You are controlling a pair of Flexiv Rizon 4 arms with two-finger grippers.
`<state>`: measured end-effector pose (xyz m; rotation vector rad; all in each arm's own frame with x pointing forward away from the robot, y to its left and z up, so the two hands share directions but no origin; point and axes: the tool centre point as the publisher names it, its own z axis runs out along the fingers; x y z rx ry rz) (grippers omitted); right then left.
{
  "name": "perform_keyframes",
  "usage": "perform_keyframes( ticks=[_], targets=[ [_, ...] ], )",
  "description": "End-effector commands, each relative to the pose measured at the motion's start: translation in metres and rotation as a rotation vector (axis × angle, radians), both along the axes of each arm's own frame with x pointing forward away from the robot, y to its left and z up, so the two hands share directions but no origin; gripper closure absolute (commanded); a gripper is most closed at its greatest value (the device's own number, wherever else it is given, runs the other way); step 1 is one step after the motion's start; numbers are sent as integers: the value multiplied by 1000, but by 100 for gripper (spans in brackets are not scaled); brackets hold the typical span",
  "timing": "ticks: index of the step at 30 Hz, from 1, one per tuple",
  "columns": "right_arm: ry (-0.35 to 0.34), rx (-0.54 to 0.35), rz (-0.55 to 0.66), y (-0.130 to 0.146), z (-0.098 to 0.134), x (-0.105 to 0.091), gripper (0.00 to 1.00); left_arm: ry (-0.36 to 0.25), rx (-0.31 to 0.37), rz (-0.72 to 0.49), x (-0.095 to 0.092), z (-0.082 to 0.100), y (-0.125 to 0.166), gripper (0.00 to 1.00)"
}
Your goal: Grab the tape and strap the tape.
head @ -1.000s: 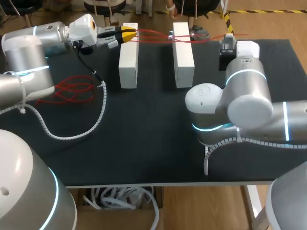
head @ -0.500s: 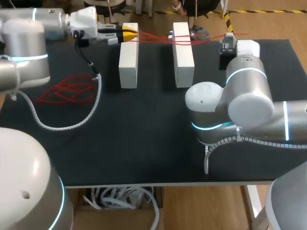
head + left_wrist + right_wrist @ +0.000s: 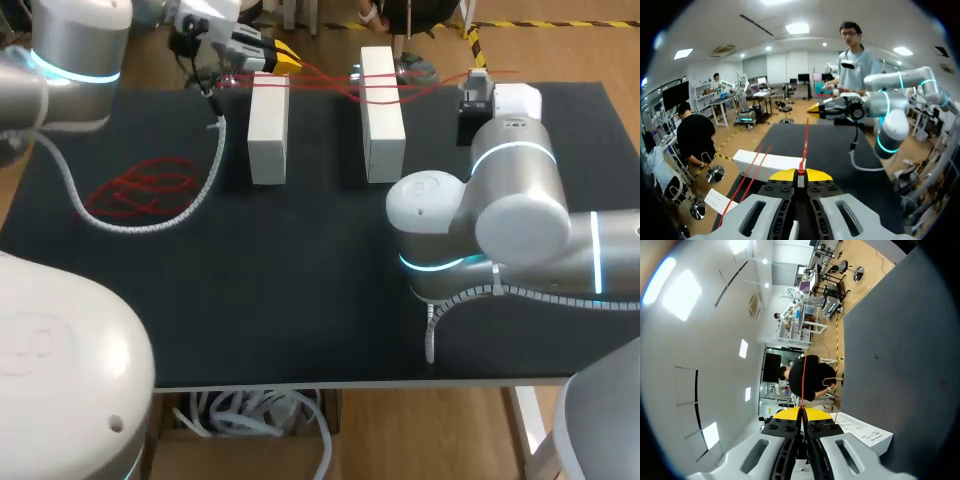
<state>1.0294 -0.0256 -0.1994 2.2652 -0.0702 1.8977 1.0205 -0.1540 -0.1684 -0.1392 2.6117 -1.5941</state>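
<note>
Between left gripper (image 3: 800, 174) and right gripper (image 3: 802, 413), red tape (image 3: 805, 141) stretches, pinched by both.

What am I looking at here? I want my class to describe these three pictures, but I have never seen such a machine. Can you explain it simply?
This is a robot with two arms at a black table. One picture looks down from above and behind the robot. The two round pictures come from a camera on each wrist, looking out along the fingers. Each arm ends in a gripper with two yellow-tipped fingers. The left gripper and the right gripper are each shut on a thin red tape, which runs between them. It passes over the white block nearer the left arm and the white block nearer the right arm, both standing on the table. A loose red tangle lies on the table on the left arm's side.
</note>
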Motion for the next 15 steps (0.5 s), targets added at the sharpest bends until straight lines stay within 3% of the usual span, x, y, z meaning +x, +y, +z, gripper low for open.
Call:
perform_keyframes(
  ticks=[1,13,15],
  targets=[
    [6,0,3,-1,3,0,100,91,572,-28,4,5,-1,100],
    [6,0,3,-1,3,0,100,91,572,-28,4,5,-1,100],
    [6,0,3,-1,3,0,100,69,592,-22,5,7,-3,100]
  ],
)
